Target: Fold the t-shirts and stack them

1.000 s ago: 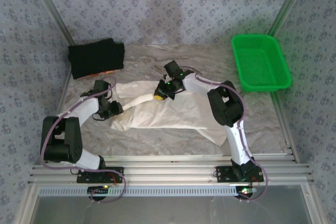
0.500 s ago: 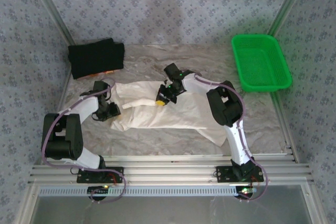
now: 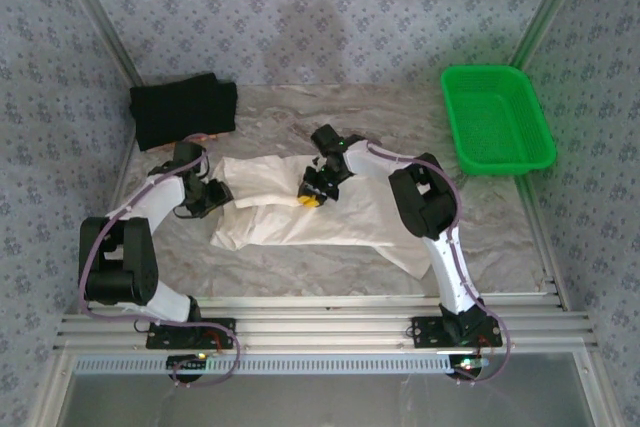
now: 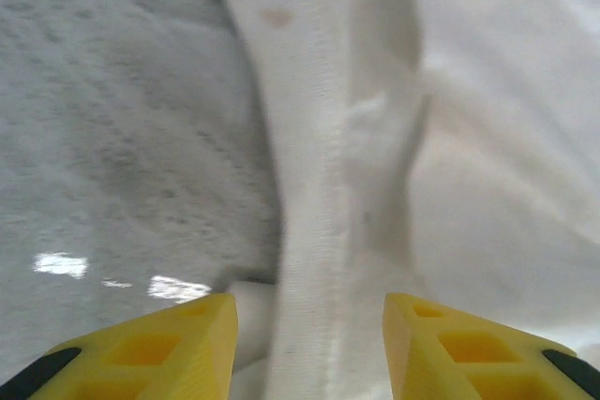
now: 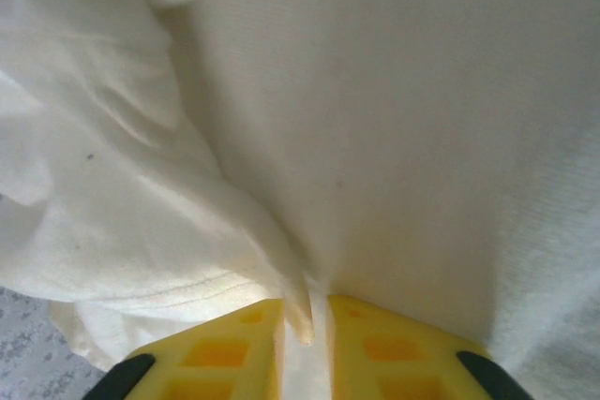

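The cream-white t-shirt [image 3: 340,219] lies spread across the middle of the table, its top part folded over. My left gripper [image 3: 218,194] is at the shirt's left end. In the left wrist view this gripper [image 4: 309,344] stands open, with a hemmed strip of the shirt [image 4: 309,185] running between the yellow fingers and gaps on both sides. My right gripper [image 3: 310,197] rests on the shirt's upper middle. In its wrist view the right gripper [image 5: 306,325] has its jaws parted narrowly around a thin fold of the shirt [image 5: 375,91]. The black t-shirt [image 3: 183,110] lies folded at the back left.
A green mesh basket [image 3: 480,71] stands at the back right. The marbled table [image 3: 400,117] shows bare between shirt and basket. An aluminium rail frame [image 3: 300,322] runs along the near edge. Patterned walls close in the sides.
My left gripper has moved toward the back left along the shirt's end. My right gripper has come slightly nearer over the fold. The shirt's upper-left flap now lies wider and flatter.
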Robot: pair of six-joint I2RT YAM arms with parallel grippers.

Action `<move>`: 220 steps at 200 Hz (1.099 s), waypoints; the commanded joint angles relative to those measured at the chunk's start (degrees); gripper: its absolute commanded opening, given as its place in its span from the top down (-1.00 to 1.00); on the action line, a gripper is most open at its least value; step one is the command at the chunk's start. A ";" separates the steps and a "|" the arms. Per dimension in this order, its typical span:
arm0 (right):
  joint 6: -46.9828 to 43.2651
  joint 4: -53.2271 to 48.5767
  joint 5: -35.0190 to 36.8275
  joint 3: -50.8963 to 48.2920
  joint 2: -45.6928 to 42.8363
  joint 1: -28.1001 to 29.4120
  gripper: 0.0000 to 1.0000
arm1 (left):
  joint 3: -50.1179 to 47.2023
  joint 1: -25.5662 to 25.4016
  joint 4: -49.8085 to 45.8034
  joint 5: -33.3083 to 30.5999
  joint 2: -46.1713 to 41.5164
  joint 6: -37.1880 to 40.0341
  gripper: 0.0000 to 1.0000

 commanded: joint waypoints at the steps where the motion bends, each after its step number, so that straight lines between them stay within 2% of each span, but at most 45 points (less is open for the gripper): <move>1: -0.62 -1.91 0.55 1.25 1.31 0.15 0.45 | -0.37 0.19 4.37 7.62 0.36 -3.84 0.11; 46: -3.44 -2.56 1.01 0.87 -1.77 -0.24 0.06 | -2.12 0.12 9.78 12.56 1.58 -6.02 0.11; 84: -6.57 -5.16 4.42 -3.10 -8.47 -2.54 -0.20 | -1.25 0.38 4.83 7.61 5.21 -4.77 0.20; 113: -10.73 -7.01 10.08 -7.69 -17.16 -5.66 -0.37 | 0.68 1.12 8.97 8.77 7.34 -7.66 0.17; 155: -16.29 -12.63 18.22 -14.34 -23.19 -12.57 -0.41 | 7.39 0.75 7.71 6.64 14.11 -8.69 0.18; 192: -14.59 -9.99 23.81 -25.21 -28.29 -15.05 -0.41 | 8.71 -0.31 9.23 6.44 18.54 -10.04 0.18; 220: -13.10 -8.08 27.33 -30.73 -28.78 -16.29 -0.41 | 9.68 -0.78 11.23 6.24 20.73 -10.78 0.19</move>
